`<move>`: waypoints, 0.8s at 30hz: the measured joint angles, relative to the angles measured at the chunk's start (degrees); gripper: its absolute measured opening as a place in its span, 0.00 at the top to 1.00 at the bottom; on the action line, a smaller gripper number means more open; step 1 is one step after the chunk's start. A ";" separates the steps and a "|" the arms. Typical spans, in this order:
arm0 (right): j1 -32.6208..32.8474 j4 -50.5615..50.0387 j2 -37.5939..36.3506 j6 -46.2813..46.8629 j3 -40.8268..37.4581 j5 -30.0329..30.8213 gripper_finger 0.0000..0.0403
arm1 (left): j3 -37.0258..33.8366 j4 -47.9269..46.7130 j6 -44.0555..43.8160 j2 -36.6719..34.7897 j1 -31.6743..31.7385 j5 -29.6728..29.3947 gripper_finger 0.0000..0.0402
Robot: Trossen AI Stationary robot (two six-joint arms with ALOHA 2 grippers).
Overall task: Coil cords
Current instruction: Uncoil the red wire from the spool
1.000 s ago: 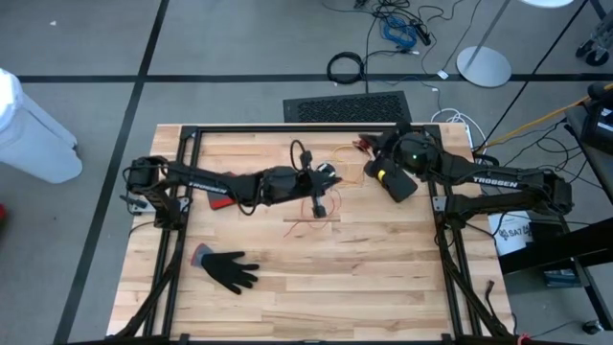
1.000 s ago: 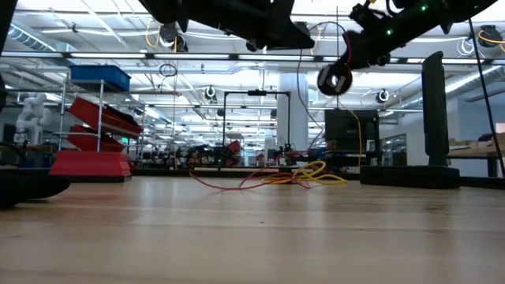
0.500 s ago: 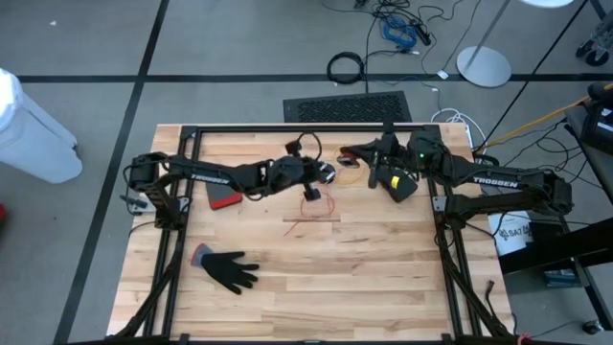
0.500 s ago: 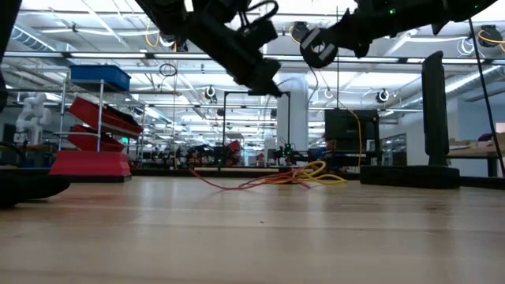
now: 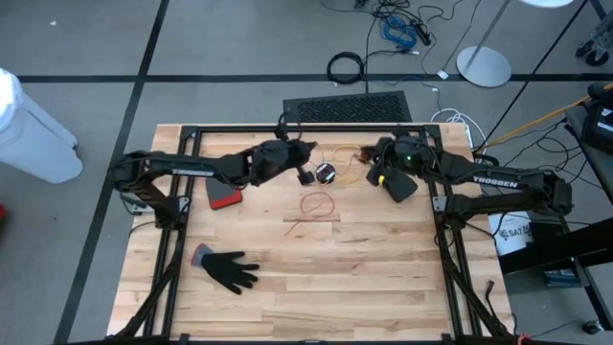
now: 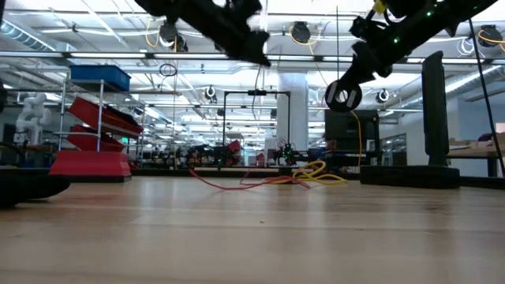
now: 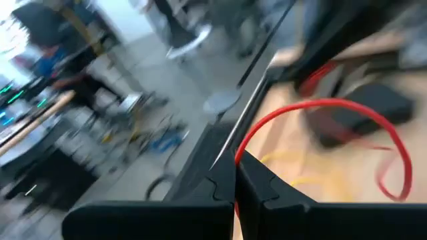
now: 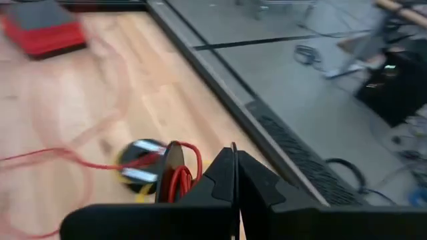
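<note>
Red cord (image 5: 317, 203) lies slack on the table between both arms; left gripper (image 5: 305, 160) pinches one end, right gripper (image 5: 369, 160) holds a spool of it, both clamped tight.

2 arms (image 5: 192, 171), 1 black glove (image 5: 228, 269), 1 red cord (image 5: 316, 205), 1 yellow cord (image 6: 316, 173)

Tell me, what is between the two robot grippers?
In the high view, a small round dark object and thin yellow cord show between the left gripper and the right gripper.
</note>
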 joint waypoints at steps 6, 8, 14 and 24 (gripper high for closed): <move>-3.36 1.57 0.00 -2.62 0.00 3.99 1.00 | 0.00 0.40 0.09 -3.43 -3.81 2.28 1.00; -4.01 3.36 0.02 -3.11 0.00 5.91 1.00 | 0.01 -0.51 0.02 -3.88 -5.16 4.86 1.00; -4.34 15.74 0.00 -6.26 0.00 0.58 1.00 | -0.18 -7.67 -2.22 -2.42 -7.73 9.14 1.00; -2.05 23.26 0.00 -4.64 0.00 -20.47 1.00 | -3.69 -15.12 -3.07 0.80 -3.84 -0.19 1.00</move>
